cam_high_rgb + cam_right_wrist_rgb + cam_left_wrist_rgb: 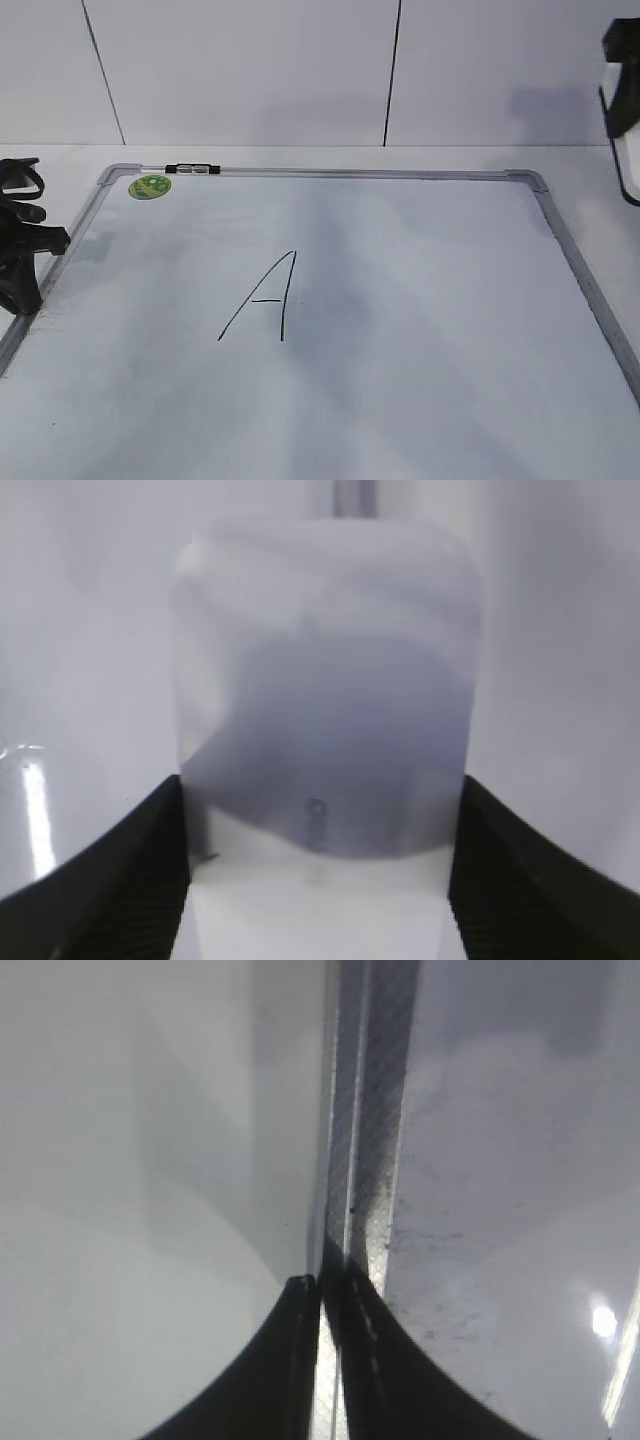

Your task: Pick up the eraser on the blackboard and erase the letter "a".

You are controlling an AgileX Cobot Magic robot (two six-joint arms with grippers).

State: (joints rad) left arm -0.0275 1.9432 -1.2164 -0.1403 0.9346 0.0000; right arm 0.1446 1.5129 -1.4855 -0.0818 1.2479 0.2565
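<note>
My right gripper (320,880) clamps the eraser (325,680) between both fingers, raised off the far right of the blackboard (585,285), so its wiping face hangs free. My left gripper (320,1360), fingers pressed together and empty, rests on the board's left frame, clear of the writing area. Only the capital "A" (265,298) shows; that is the letter "a" on the board.

This looks like a robot test bench in a lab rather than a home or shop. A plain white desk (60,160) backs onto a bare white panelled wall (250,70) split by thin dark seams, and a metal-framed blackboard (560,240) lies flat on it. A black robot gripper (20,240) sits at its left edge; nothing domestic shows, though the view is narrow.
</note>
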